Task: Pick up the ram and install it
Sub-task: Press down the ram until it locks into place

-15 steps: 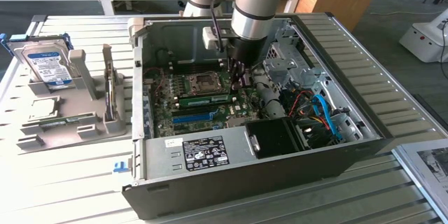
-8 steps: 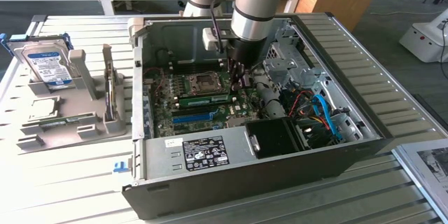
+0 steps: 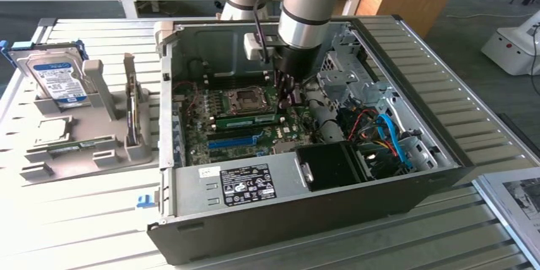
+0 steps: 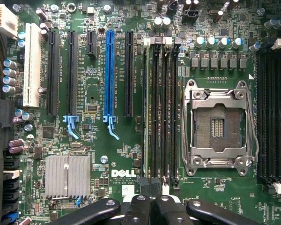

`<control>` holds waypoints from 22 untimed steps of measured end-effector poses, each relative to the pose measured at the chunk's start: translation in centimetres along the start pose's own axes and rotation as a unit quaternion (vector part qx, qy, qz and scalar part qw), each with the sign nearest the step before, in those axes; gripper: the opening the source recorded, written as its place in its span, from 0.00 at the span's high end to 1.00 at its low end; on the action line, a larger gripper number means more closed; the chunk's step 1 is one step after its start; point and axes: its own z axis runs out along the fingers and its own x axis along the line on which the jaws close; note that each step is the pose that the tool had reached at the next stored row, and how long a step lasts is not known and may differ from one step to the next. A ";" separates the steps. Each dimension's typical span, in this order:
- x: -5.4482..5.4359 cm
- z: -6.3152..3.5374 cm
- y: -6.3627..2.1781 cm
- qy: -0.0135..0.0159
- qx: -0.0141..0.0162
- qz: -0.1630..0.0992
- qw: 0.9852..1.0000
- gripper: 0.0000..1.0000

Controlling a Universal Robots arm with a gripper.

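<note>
In the exterior view, reaches straight down into the open computer case [image 3: 405, 175], with fingers [image 3: 285, 93] just over the exterior view's right end of the ram [image 3: 245, 119], a narrow green stick seated on edge beside the CPU socket [image 3: 246, 98]. In the wrist view, holds the fingers [image 4: 141, 208] clenched together, empty, near one end of the ram [image 4: 145, 117], edge-on in its slot.

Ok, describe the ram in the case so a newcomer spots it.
Start at the open black computer case. On its motherboard, the ram stands on edge between the silver CPU socket and the bright blue slot. It is a narrow green stick with dark chips, not blue plastic.
</note>
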 end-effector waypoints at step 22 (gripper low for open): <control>0.0 0.49 -0.02 0.000 0.000 0.000 1.000 0.89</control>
